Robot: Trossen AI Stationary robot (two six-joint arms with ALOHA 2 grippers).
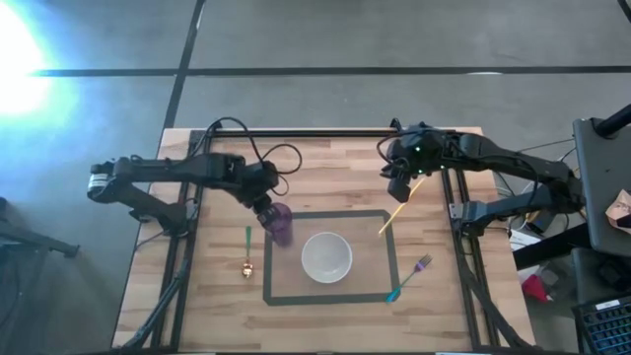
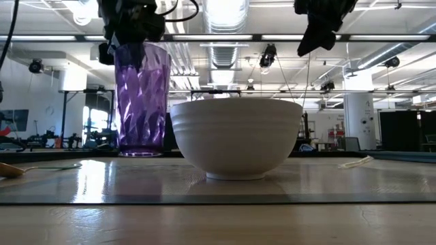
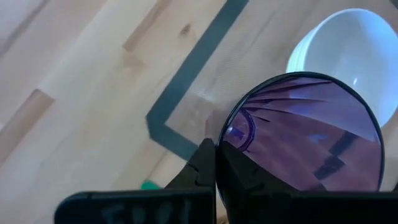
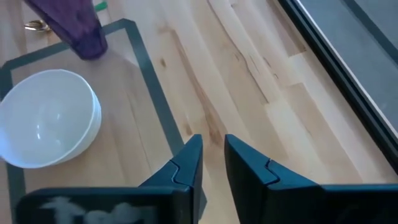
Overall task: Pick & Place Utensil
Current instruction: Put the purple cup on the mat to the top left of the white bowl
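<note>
You see a translucent purple faceted cup (image 1: 281, 225), a plain white bowl (image 1: 326, 256), a fork (image 1: 411, 277) with a teal handle, and dark grey tape (image 1: 340, 213) on pale striped wood (image 1: 335, 158).
</note>
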